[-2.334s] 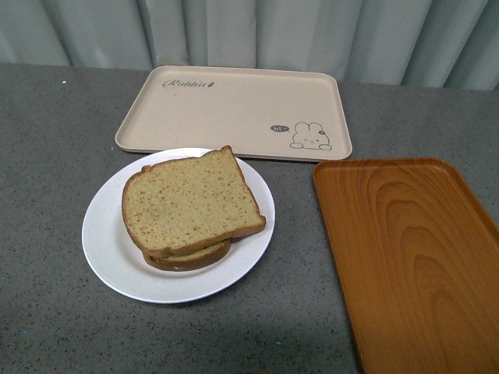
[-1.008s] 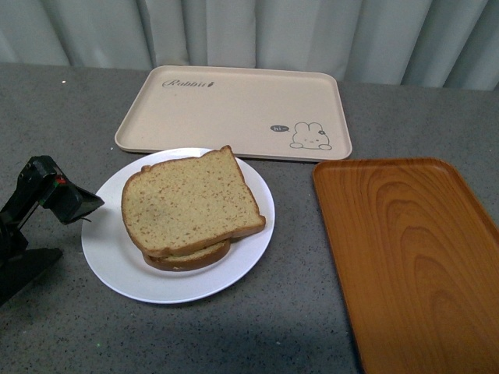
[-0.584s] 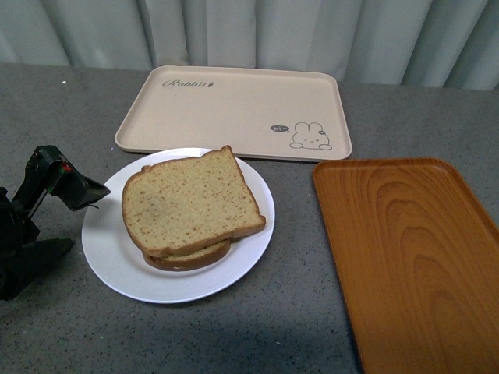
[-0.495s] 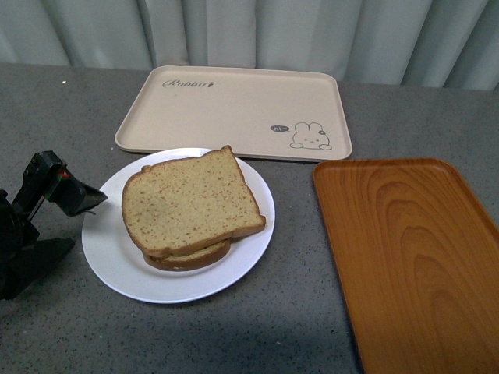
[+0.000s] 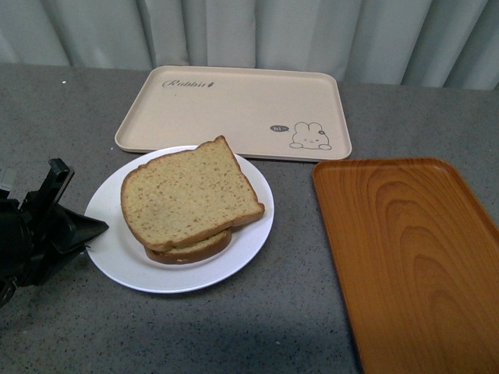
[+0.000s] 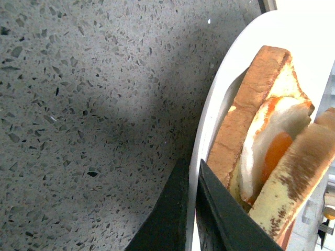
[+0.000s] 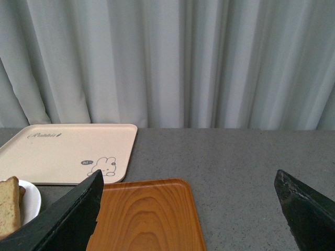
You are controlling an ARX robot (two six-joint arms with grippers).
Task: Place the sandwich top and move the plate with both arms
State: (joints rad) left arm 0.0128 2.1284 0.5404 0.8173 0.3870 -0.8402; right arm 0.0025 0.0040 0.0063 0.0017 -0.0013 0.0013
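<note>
Already the sandwich top point(image 5: 191, 195), a large pale-tan slice of speckled bread with a thin brown crust, lies askew over a smaller, darker-crusted lower slice point(image 5: 191, 249), and the left wrist view shows a fried egg point(image 6: 272, 146) between the two. The stack rests on the round plain white plate point(image 5: 125, 261), so the placing looks done and the two-armed move is what remains. The bread should be soft and light, sitting loose on a slick egg, so I judge any tilt of the plate could slide it off. The plate itself looks stiff, smooth and probably slippery, and is best taken at its thin rim on opposite sides and kept level. The black left hand point(image 5: 93, 228) is at the plate's left edge, and its wrist view shows the fingers pressed nearly together with the rim caught between them. The right hand point(image 7: 188, 175) hangs in the air with its fingers spread wide, holding nothing and well apart from the plate, whose right-side rim is free for it. Around the plate, the grey speckled worktop point(image 5: 62, 109) is flat and hard. A beige rabbit-print tray point(image 5: 234, 109) sits just behind the plate, an orange wood-grain tray point(image 5: 413, 257) lies to its right, and a pale pleated curtain point(image 5: 273, 31) closes the back.
</note>
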